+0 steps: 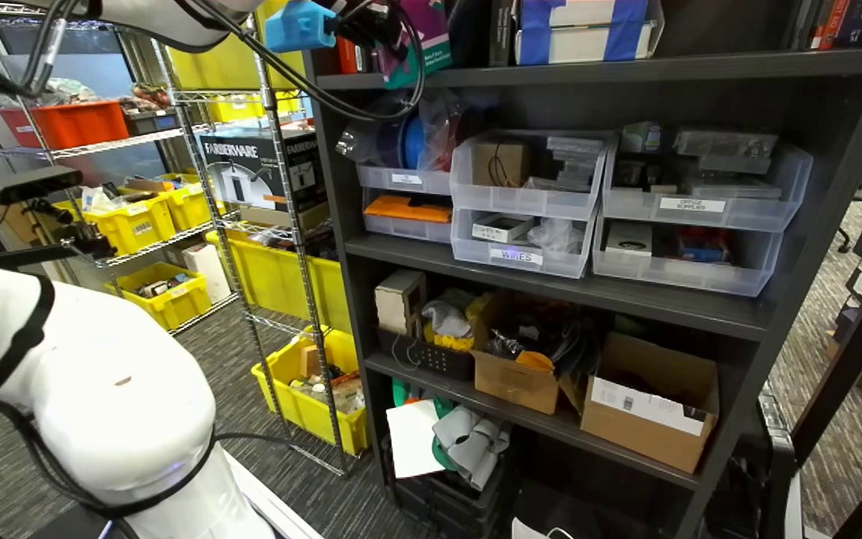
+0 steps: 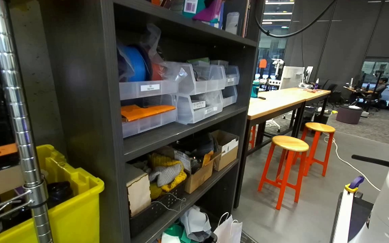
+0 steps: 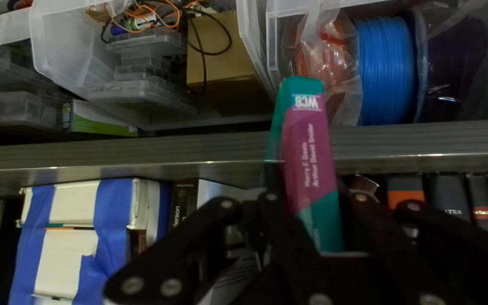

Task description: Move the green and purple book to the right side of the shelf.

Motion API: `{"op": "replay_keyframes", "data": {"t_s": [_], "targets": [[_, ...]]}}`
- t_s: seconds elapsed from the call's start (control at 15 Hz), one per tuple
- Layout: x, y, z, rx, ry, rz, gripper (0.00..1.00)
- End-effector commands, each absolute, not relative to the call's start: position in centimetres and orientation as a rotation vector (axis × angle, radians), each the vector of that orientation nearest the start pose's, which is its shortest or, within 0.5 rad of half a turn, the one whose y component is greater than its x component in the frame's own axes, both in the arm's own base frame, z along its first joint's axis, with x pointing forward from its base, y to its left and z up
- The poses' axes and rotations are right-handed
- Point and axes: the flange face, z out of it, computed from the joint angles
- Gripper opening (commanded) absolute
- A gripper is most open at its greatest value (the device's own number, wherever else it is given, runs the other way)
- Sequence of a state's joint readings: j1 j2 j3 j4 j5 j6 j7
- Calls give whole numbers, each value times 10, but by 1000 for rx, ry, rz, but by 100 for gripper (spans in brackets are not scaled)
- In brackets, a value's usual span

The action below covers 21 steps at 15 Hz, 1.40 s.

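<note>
The green and purple book (image 3: 307, 156) is in my gripper in the wrist view, its purple and teal spine between the two dark fingers (image 3: 311, 188). The wrist picture looks upside down. The book sticks out in front of the shelf board. In an exterior view the book (image 1: 425, 45) is tilted, its lower corner overlapping the board edge, with the gripper (image 1: 392, 46) at its left part. It also shows, cut by the top edge, in an exterior view (image 2: 210, 12). The dark shelf (image 1: 588, 76) also shows in an exterior view (image 2: 86, 111) and the wrist view (image 3: 142, 153).
White books with blue tape (image 1: 587, 30) stand on the same board, beside a dark book (image 1: 500, 34). More books (image 1: 839, 26) stand at its right end. Clear drawer bins (image 1: 524, 202) fill the board below. A wire rack with yellow bins (image 1: 319, 382) stands beside the shelf.
</note>
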<state>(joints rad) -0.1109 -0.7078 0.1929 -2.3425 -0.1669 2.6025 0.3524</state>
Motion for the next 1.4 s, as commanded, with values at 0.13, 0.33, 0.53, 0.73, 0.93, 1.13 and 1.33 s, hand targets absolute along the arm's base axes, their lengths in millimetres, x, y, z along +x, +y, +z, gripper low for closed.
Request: {"op": "replay_keyframes", "data": {"t_s": [0.13,0.33,0.53,0.73,0.93,1.13,1.33], "targets": [[365,62,678,-2849,271,-1460,6],[357,63,676,-2848,285,-1449,6],[351,67,674,-2849,286,-1444,6],[345,70,673,-2847,290,-1441,6],[340,70,672,-2846,301,-1434,6],[337,71,670,-2843,307,-1430,6],[334,72,667,-2839,317,-1418,6]]}}
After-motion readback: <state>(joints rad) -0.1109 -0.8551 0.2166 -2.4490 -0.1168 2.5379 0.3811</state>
